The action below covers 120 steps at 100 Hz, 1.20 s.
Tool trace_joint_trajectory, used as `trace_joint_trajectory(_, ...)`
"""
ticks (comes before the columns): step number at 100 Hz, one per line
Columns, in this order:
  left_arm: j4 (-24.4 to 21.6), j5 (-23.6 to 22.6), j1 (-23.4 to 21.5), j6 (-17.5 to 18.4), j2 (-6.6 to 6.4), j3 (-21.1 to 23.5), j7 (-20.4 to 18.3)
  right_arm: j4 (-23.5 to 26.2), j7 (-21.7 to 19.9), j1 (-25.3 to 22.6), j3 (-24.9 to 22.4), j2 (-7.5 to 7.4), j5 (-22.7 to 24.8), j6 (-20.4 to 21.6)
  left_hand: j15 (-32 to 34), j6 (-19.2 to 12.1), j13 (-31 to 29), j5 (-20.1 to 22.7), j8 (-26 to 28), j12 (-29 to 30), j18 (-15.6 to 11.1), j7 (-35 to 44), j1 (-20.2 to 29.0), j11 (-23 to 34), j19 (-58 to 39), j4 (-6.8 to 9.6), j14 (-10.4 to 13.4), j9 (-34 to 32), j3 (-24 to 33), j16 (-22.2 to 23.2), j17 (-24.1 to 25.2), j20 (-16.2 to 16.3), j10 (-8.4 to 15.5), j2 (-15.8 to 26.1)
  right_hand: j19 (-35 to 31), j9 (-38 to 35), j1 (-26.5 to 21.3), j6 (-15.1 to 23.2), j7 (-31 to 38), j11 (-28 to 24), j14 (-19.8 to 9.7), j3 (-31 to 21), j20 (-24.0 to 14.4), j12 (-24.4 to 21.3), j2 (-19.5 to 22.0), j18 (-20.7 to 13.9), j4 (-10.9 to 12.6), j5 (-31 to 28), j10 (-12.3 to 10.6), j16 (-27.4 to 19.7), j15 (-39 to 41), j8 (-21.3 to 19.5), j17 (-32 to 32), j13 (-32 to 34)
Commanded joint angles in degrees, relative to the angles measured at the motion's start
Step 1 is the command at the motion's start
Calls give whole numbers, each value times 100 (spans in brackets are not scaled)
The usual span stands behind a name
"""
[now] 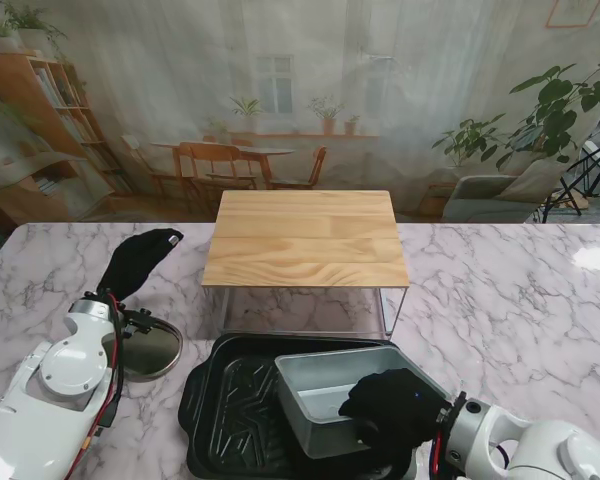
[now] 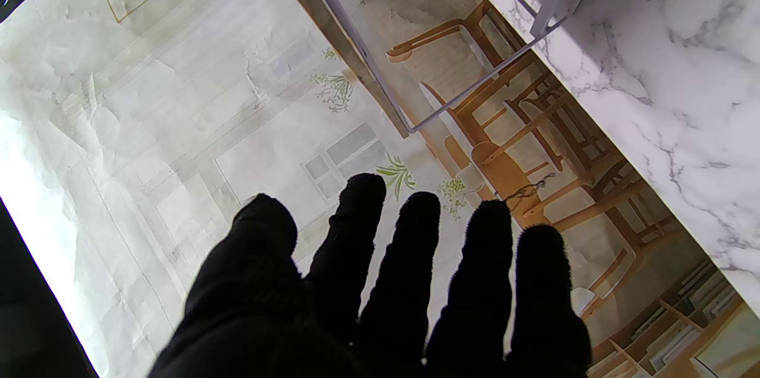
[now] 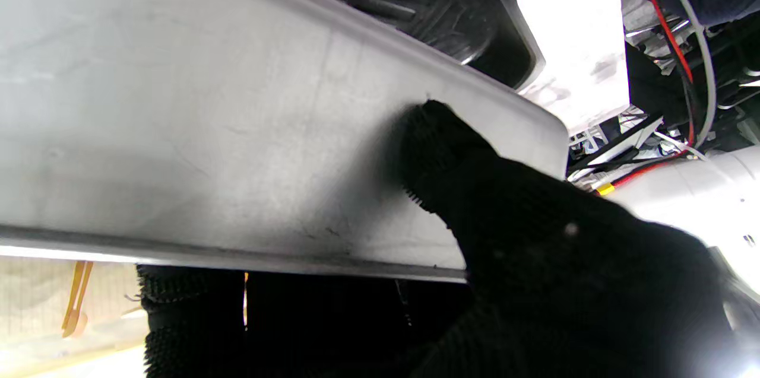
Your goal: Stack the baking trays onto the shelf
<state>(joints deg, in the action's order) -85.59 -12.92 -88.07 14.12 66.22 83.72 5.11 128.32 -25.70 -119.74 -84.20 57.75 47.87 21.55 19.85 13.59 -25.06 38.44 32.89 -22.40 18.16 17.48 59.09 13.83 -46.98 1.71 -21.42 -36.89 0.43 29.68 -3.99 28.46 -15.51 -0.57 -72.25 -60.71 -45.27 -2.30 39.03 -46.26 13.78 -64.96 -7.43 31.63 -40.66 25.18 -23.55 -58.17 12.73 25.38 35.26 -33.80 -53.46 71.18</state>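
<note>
A wooden-topped shelf on thin metal legs stands at the middle of the marble table. Nearer to me lies a large black ribbed baking tray. A deep grey metal tray is tilted over it, gripped at its near right wall by my right hand; the right wrist view shows the thumb pressed on the grey tray wall with fingers wrapped under the rim. My left hand hovers open left of the shelf, fingers spread, holding nothing.
A round dark metal pan lies on the table beside my left forearm. The shelf's metal leg shows in the left wrist view against the printed backdrop. Marble surface extends to both sides of the shelf.
</note>
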Motion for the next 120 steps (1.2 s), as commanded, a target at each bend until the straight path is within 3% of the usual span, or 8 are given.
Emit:
trace_joint_trajectory(1,-6,4,13,-38,7,-41,-98,-78,-42,145,78,-12,6,-103,140,-150,-69,151,-57,-60,-224,47,37,83,-50,-124,5,-132,-82,55,13,-105,18,193,-527,-82,-1022,761,808,82,143,-671,-211,-1,1003,214,737,-929,60,54,447,-276,-234,251)
trace_joint_trajectory(51,-7,16,29,-98,5,-92,-128,-642,-351,955,1141,-74,102,-1201,141,-141,-72,150,-66,-64,-226,44,30,92,-48,-123,13,-135,-83,56,15,-105,26,205,-333,130,-995,751,348,521,145,-479,-113,-78,1177,132,786,-509,49,-37,-3,95,-12,123)
trace_joint_trajectory(81,-8,11,35,-101,7,-100,-117,-907,-725,1415,1680,-142,116,-1701,141,-136,-70,147,-70,-64,-234,44,31,95,-50,-122,7,-136,-83,56,12,-103,19,208,-56,748,-595,780,6,623,11,-133,-6,-65,1519,-158,947,530,-29,-158,-491,379,476,-414)
trace_joint_trajectory(101,-14,10,30,-101,7,-96,-113,-1104,-932,1720,2003,-183,51,-2026,145,-144,-75,146,-70,-63,-225,45,32,94,-52,-122,17,-131,-83,58,11,-102,23,204,75,1400,-412,846,1128,273,8,984,2,29,1899,-265,1113,1630,33,-224,-616,1152,800,-785)
trace_joint_trajectory(120,-19,6,27,-104,7,-95,-112,-1336,-1087,2012,2271,-215,49,-2243,143,-141,-72,140,-70,-64,-231,46,37,97,-52,-121,8,-131,-81,57,11,-102,23,202,254,1958,-364,714,1699,151,0,1787,-158,-36,1977,-348,1125,2344,15,-274,-611,1415,1249,-1265)
